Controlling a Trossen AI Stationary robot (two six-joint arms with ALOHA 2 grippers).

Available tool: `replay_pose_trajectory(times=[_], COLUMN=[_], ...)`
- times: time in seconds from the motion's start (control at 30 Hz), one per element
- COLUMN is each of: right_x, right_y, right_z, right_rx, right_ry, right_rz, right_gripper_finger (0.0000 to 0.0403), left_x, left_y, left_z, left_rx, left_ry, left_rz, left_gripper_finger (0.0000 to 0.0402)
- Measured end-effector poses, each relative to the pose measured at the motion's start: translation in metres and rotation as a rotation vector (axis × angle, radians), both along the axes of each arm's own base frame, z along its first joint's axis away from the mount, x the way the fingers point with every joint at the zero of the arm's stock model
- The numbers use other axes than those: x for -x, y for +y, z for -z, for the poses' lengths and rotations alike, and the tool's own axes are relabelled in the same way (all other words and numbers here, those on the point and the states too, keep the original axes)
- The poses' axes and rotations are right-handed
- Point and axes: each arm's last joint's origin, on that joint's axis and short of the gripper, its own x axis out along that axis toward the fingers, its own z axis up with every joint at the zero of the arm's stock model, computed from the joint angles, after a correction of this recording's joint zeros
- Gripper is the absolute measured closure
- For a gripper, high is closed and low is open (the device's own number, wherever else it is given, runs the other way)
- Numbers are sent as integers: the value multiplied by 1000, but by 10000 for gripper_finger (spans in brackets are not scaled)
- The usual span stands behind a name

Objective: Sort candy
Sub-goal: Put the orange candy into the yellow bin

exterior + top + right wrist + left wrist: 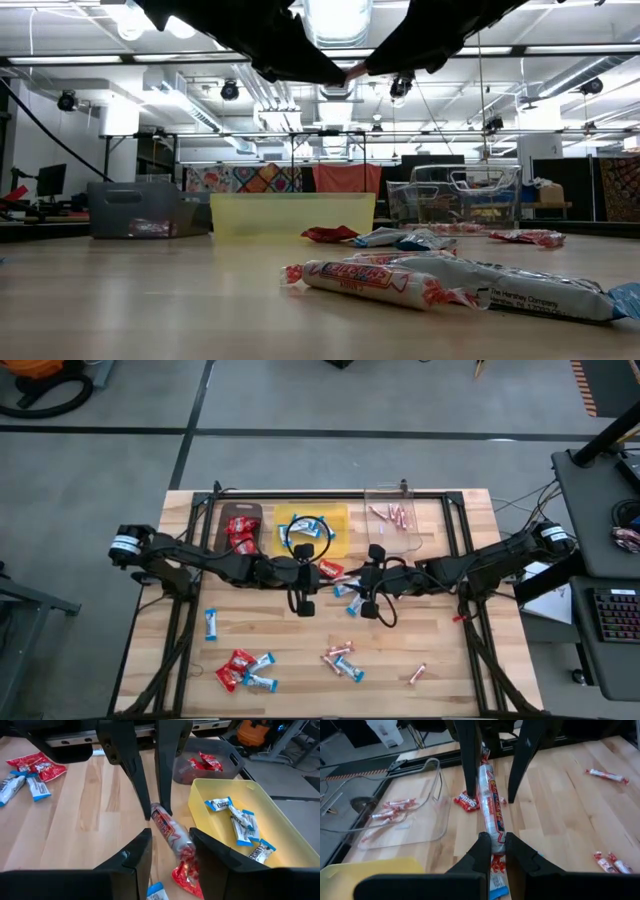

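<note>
Both grippers meet above the table just in front of the yellow bin (311, 530), tip to tip, with one pink stick (491, 810) between them. The left gripper (493, 847) is pinched shut on one end of the stick. The right gripper (170, 842) has its fingers apart, one on each side of the other end; I cannot tell whether they touch it. A red packet (186, 872) lies on the table under the stick. The yellow bin holds blue-and-white bars (240, 822). Beside it, the brown bin (241, 525) holds red packets and the clear bin (393, 520) holds pink sticks. More candy lies scattered farther in front of the yellow bin.
</note>
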Motion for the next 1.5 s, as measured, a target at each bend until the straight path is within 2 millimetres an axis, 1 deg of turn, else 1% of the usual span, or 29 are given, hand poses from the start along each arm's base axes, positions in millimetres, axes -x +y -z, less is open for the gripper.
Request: replay_pose_trajectory(times=[0.07, 0.23, 0.27, 0.4, 0.47, 0.6, 0.7, 0.8, 0.93, 1.03, 1.17, 1.27, 1.33, 1.4, 1.5], right_x=[0, 0, 0, 0, 0, 0, 1, 4, 13, 26, 48, 61, 68, 71, 75], right_y=[0, 0, 0, 1, 1, -2, -12, -31, -68, -101, -149, -179, -195, -210, -219], right_z=[0, 0, 0, 0, 0, 0, 0, -4, -13, -20, -22, -16, -8, -4, 2], right_rx=[0, 1, 2, -2, -3, -11, -25, -36, -34, -76, -228, -377, -480, -527, -536], right_ry=[0, 2, 4, 7, 7, 6, 26, 103, 228, 328, 416, 435, 437, 408, 426], right_rz=[0, -6, -9, -27, -27, -19, 19, 115, 344, 547, 820, 865, 840, 816, 842], right_gripper_finger=[299, 364, 369, 369, 369, 369, 369, 369, 369, 369, 368, 352, 340, 333, 325], left_x=[0, 0, -1, -1, -1, -1, 1, 4, 12, 15, 20, 26, 31, 36, 40], left_y=[0, 0, 0, 0, 0, 0, 3, 6, 11, 13, 14, 13, 12, 11, 9], left_z=[0, 0, 1, 1, 1, 1, 3, 5, 4, -1, -5, -8, -9, -8, -6], left_rx=[0, -4, -4, 2, 4, 0, -11, -54, -119, -125, -96, -46, -5, 39, 95], left_ry=[-2, -1, 1, -2, -2, 2, 30, 71, 122, 135, 141, 169, 201, 244, 301], left_rz=[0, 3, 2, 0, -1, -2, -22, -96, -217, -283, -305, -269, -233, -189, -145], left_gripper_finger=[392, 392, 392, 389, 380, 340, 305, 276, 251, 244, 242, 242, 242, 242, 242])
